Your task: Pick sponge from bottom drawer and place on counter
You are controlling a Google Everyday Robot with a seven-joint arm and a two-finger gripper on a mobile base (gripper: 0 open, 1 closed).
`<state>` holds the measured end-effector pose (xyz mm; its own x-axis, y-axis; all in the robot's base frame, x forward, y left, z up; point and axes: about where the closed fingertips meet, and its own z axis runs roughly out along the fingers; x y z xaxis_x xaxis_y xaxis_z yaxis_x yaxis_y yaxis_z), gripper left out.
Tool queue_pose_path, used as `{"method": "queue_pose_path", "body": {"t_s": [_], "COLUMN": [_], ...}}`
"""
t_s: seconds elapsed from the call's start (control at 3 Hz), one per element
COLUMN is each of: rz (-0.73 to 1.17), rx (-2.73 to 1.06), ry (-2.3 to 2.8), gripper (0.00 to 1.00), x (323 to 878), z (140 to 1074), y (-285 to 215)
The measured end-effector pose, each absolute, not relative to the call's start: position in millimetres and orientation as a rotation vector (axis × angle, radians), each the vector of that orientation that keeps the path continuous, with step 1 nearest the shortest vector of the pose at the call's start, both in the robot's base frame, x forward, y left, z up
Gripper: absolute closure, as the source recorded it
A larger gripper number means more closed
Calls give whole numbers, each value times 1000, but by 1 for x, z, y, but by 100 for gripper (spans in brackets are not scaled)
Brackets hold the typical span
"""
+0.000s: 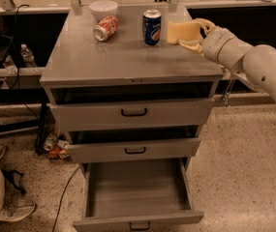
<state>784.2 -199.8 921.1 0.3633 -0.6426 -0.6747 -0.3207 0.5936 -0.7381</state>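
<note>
the cream arm reaches in from the right edge, its gripper (pixel 190 32) clamped on the sponge (pixel 177 32) low over the counter's (pixel 128 57) back right corner, just right of an upright blue pepsi can (pixel 152 27). a red can (pixel 105 28) lies sideways, label unreadable. the bottom drawer (pixel 137 197) stands open, lower centre.

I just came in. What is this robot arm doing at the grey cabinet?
The gripper is shut on the sponge, holding it at the back right of the counter, beside a blue can. Whether the sponge touches the surface, I cannot tell. The bottom drawer stands open, with nothing visible inside. A tipped red can and a white bowl sit further left.
</note>
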Motion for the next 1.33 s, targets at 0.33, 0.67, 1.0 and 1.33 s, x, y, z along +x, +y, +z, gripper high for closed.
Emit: {"method": "queue_pose_path", "body": {"t_s": [0.33, 0.67, 1.0, 1.33], "rz": [-252, -249, -246, -241], "rx": [-973, -975, -977, -979], "ry": [1230, 1228, 1226, 1224], "gripper": [82, 59, 35, 5], "x": [785, 785, 786, 786], "z": [920, 920, 920, 920], "y": [-197, -195, -192, -188]}}
